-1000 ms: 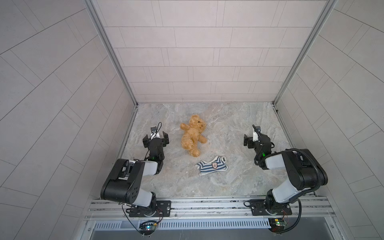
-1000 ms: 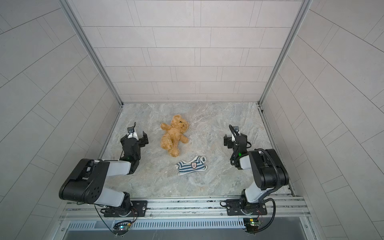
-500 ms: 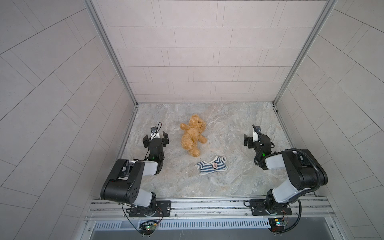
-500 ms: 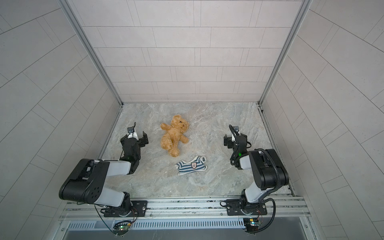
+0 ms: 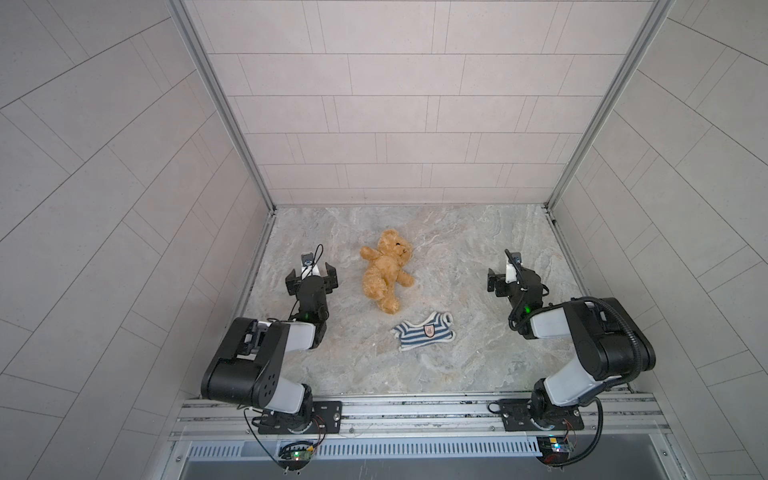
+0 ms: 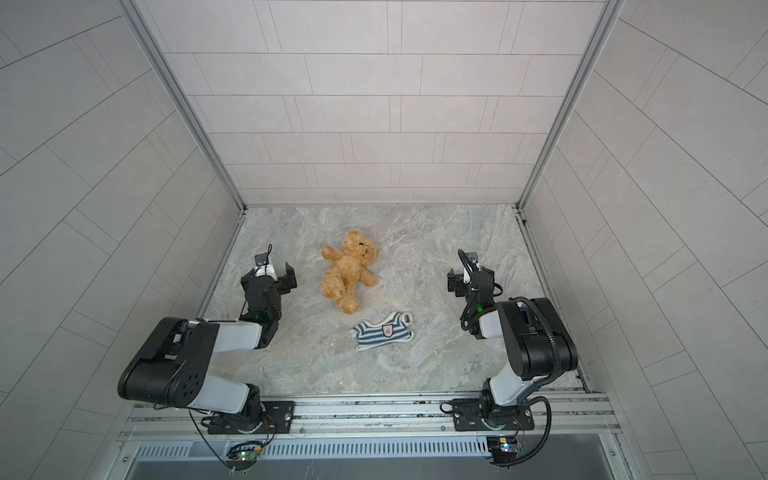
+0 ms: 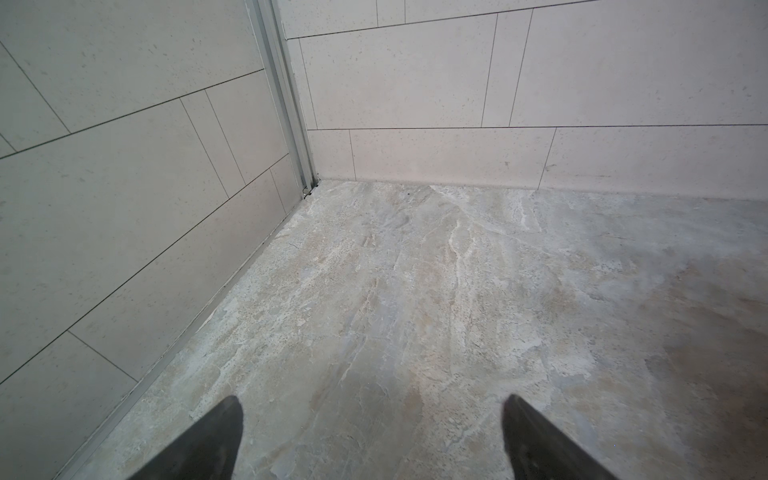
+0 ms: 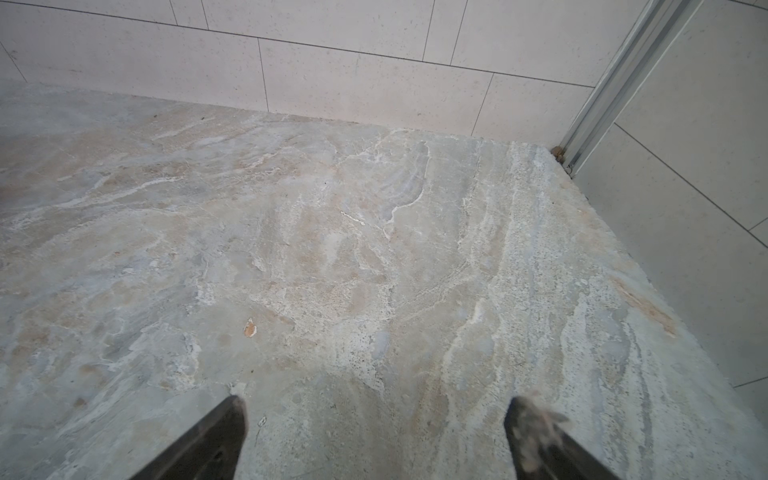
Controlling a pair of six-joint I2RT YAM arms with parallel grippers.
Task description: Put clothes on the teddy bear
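Note:
The golden-brown teddy bear (image 5: pixel 386 270) (image 6: pixel 349 270) lies on its back on the marbled floor, head toward the back wall, undressed. A blue-and-white striped shirt (image 5: pixel 424 331) (image 6: pixel 383 332) with a badge lies flat just in front of its feet. My left gripper (image 5: pixel 311 273) (image 6: pixel 270 273) rests low to the left of the bear, open and empty. My right gripper (image 5: pixel 512 276) (image 6: pixel 470 276) rests far to the right, open too. In the wrist views each gripper (image 7: pixel 372 409) (image 8: pixel 374 401) shows only bare floor between spread fingertips; bear and shirt are out of those views.
Tiled walls close the floor (image 5: pixel 457 257) on the left, back and right, with metal corner posts (image 7: pixel 291 124) (image 8: pixel 602 95). A metal rail (image 5: pixel 415 411) carrying both arm bases runs along the front edge. Pale fluff clings to one right fingertip (image 8: pixel 536 419).

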